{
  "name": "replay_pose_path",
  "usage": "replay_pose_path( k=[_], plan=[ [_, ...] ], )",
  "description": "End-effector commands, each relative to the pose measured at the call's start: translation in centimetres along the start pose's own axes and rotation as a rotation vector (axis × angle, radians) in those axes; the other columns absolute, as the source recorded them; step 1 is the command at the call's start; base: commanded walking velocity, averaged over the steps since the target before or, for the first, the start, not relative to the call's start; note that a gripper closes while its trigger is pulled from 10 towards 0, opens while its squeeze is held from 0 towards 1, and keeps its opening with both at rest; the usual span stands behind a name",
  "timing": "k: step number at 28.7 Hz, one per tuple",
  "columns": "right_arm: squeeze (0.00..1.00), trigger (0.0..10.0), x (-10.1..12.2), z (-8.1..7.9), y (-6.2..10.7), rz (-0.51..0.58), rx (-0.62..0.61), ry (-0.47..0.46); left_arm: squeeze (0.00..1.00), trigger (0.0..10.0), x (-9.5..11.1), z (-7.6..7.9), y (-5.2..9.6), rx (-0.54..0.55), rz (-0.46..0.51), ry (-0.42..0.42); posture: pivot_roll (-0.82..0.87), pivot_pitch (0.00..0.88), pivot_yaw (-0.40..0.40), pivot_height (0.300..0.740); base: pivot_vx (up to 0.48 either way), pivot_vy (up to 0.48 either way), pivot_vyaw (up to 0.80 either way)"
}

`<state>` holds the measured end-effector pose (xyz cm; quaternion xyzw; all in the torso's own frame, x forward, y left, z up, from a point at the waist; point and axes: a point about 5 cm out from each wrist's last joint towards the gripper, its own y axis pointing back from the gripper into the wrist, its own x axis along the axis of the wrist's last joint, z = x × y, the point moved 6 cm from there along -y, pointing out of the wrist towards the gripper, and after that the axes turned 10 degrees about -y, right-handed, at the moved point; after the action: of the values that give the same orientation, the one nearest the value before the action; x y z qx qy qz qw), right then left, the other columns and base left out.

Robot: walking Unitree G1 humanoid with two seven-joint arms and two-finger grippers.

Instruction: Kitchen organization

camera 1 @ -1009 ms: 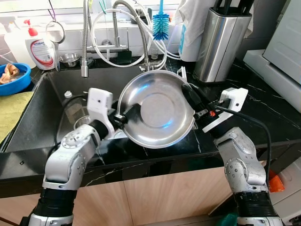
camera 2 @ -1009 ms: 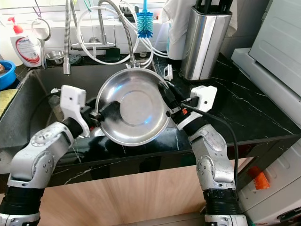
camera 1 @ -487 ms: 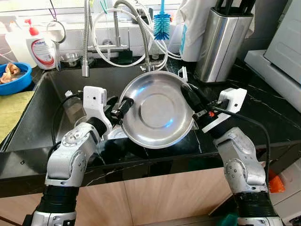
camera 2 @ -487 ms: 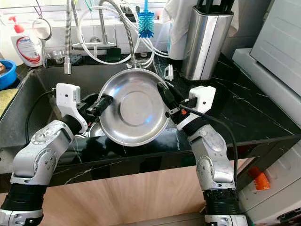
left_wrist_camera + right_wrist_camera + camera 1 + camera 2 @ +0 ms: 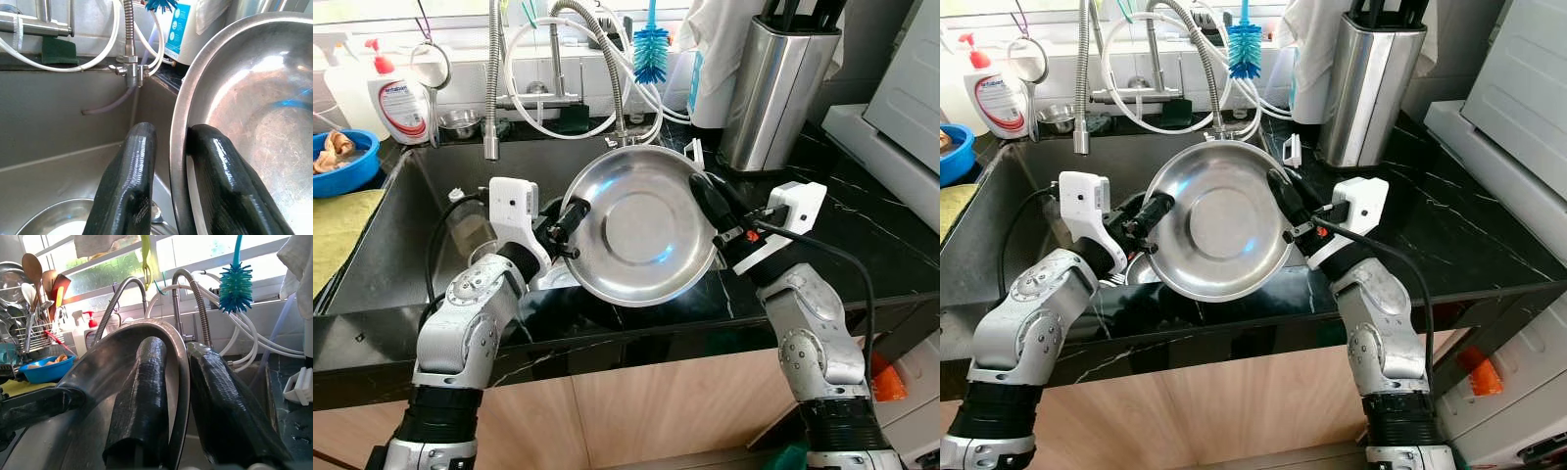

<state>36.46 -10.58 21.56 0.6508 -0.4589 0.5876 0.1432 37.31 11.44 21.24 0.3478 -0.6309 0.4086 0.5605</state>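
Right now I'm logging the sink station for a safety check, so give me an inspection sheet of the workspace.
Surface: black marble counter around a dark sink.
Job's things: steel bowl held tilted over the sink's edge.
Clutter: soap bottle, blue bowl, blue brush, knife block.
Grippers: left gripper, jaws open around the rim, and right gripper, jaws pinching the opposite rim.
Cables: black cable on right arm; white hoses at faucet.
Surroundings: window, dish rack.
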Motion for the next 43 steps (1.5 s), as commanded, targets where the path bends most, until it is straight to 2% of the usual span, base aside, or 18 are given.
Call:
replay_pose_path(
  k=[1, 2, 3, 4, 5, 25, 26, 30, 34, 37, 38, 39, 41, 42, 43],
  plan=[
    [0.0, 10.0, -0.2, 0.3, 0.4, -0.016, -0.005, 0.008, 0.0, 0.0, 1.7, -2.3, 0.3, 0.093, 0.057, -0.037, 0.09, 0.0, -0.042, 0.74, 0.0, 0.0, 0.0],
    [0.35, 10.0, -0.3, 0.2, 0.4, -0.017, -0.003, 0.0, 0.0, 0.0, 1.7, -2.3, 0.3, 0.092, 0.06, -0.04, 0.09, 0.0, -0.042, 0.74, 0.0, 0.0, 0.0],
    [0.35, 10.0, -0.3, 0.2, 0.4, -0.017, -0.003, 0.0, 0.0, 0.0, 1.7, -2.3, 0.3, 0.092, 0.06, -0.04, 0.09, 0.0, -0.042, 0.74, 0.0, 0.0, 0.0],
    [0.79, 10.0, -0.3, 0.2, 0.3, -0.016, -0.003, -0.003, 0.0, 0.0, 1.7, -2.3, 0.3, 0.093, 0.06, -0.041, 0.09, 0.0, -0.042, 0.74, 0.0, 0.0, 0.0],
    [1.0, 10.0, -0.3, 0.2, 0.3, -0.014, -0.001, -0.011, 0.0, 0.0, 1.8, -2.3, 0.3, 0.092, 0.061, -0.041, 0.09, 0.0, -0.042, 0.74, 0.0, 0.0, 0.0],
    [1.0, 10.0, -0.1, -0.1, 0.1, -0.003, -0.004, -0.006, 0.0, 0.0, 2.1, -2.1, 0.3, 0.086, 0.076, -0.044, 0.09, 0.0, -0.04, 0.74, 0.0, 0.0, 0.0],
    [0.0, 10.0, 0.0, 0.1, 0.0, 0.0, -0.014, 0.002, 0.0, 0.0, 2.1, -2.1, 0.3, 0.088, 0.076, -0.044, 0.09, 0.0, -0.039, 0.74, 0.0, 0.0, 0.0],
    [0.0, 10.0, 0.0, 0.1, -0.1, 0.002, -0.02, 0.003, 0.0, 0.0, 2.1, -2.2, 0.3, 0.095, 0.078, -0.045, 0.09, 0.0, -0.038, 0.74, 0.0, 0.0, 0.0],
    [0.0, 10.0, 0.6, 1.4, 0.1, 0.031, -0.104, 0.024, 0.0, 0.0, 2.1, -3.1, 0.4, 0.137, 0.084, -0.044, 0.09, 0.0, -0.037, 0.74, 0.0, 0.0, 0.0],
    [0.0, 10.0, 1.4, 2.1, 0.0, 0.06, -0.148, 0.038, 0.0, 0.0, 2.5, -4.7, 0.4, 0.238, 0.096, -0.057, 0.09, 0.0, -0.037, 0.74, 0.0, 0.0, 0.0],
    [0.0, 10.0, 1.8, 2.4, 0.0, 0.074, -0.17, 0.043, 0.0, 0.0, 2.9, -6.3, 0.7, 0.342, 0.118, -0.066, 0.09, 0.0, -0.035, 0.74, 0.0, 0.0, 0.0],
    [0.0, 10.0, 1.8, 2.4, 0.0, 0.074, -0.17, 0.043, 0.0, 0.0, 2.9, -6.3, 0.7, 0.342, 0.118, -0.066, 0.09, 0.0, -0.035, 0.74, 0.0, 0.0, 0.0],
    [0.0, 10.0, 2.0, 2.4, 0.0, 0.086, -0.187, 0.042, 0.0, 0.0, 3.5, -7.7, 1.2, 0.431, 0.145, -0.069, 0.08, 0.0, -0.034, 0.74, 0.0, 0.0, 0.0],
    [0.0, 10.0, 2.1, 2.3, 0.1, 0.091, -0.191, 0.041, 0.0, 1.6, 3.8, -8.4, 1.5, 0.479, 0.16, -0.083, 0.08, 0.0, -0.034, 0.74, 0.0, 0.0, 0.0],
    [0.0, 10.0, 2.1, 2.2, 0.2, 0.095, -0.193, 0.04, 0.0, 1.6, 4.1, -8.7, 1.7, 0.504, 0.171, -0.099, 0.08, 0.0, -0.034, 0.74, 0.0, 0.0, 0.0]
  ],
)
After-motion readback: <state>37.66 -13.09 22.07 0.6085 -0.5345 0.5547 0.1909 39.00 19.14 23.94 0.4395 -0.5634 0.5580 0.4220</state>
